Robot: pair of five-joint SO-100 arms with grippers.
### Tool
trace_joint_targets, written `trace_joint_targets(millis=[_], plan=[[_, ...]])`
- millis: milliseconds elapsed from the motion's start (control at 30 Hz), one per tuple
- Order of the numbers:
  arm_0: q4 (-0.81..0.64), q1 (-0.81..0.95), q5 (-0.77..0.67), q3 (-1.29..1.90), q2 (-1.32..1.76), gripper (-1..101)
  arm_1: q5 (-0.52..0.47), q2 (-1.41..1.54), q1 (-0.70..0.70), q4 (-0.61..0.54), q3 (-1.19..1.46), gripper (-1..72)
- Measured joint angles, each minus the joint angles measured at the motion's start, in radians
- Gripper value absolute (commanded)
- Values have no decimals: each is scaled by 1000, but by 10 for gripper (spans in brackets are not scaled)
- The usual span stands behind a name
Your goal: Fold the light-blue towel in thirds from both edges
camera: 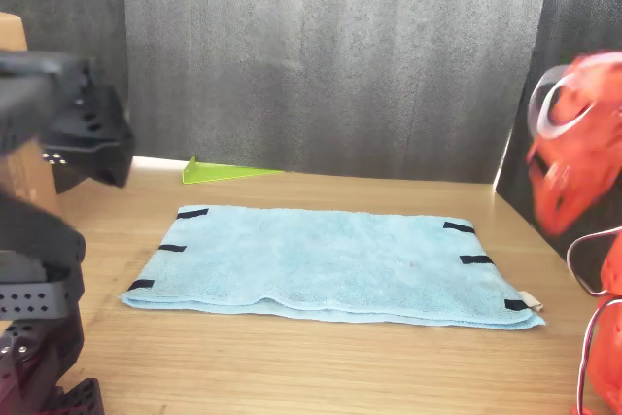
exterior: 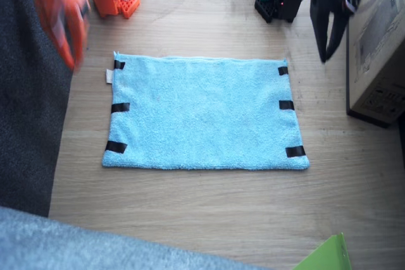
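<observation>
The light-blue towel (exterior: 205, 113) lies spread flat in the middle of the wooden table (exterior: 209, 210), its long sides running across the fixed view. Nothing has been folded yet, so all 3 thirds lie open. Each short edge carries 3 black tape strips: 1 set on the right arm's side (exterior: 119, 107) and 1 set on the left arm's side (exterior: 286, 105). They probably mark where each pincer should pinch. A small white tag (exterior: 109, 76) sticks out at a corner on the right arm's side.

The orange right arm's gripper (exterior: 74, 54) hangs above the table edge just outside the towel's corner, blurred by motion. Whether its jaws are apart or closed cannot be told, but it holds nothing. The black left arm's gripper (exterior: 329, 43) hangs point-down above bare wood, near the far corner on its side and apart from the cloth. Its 2 fingers look slightly parted and empty.

Each arm is stationed at its own short edge, which suits a fold from both ends. A cardboard box (exterior: 380, 49) stands close beside the left arm, and a green sheet (exterior: 326, 256) lies at the table's near edge.
</observation>
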Motion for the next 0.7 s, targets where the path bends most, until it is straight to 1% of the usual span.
trace_joint_targets(millis=[33, 133, 167, 267, 467, 700], plan=[[0, -3, 0, -2, -35, 127, 0, -23, 17, -8, 0, 11], [0, 5, 0, -2, -77, 185, 0, -44, 60, -26, 6, 102], [0, 6, 0, -2, -77, 198, 0, -44, 64, -31, 14, 110], [0, 6, 0, 34, -74, 214, -3, -48, 71, -32, 20, 165], [-2, -2, 0, 57, -67, 226, -25, -77, 129, -34, 20, 224], [0, -21, 0, 86, -44, 226, -37, -77, 126, -35, 58, 232]])
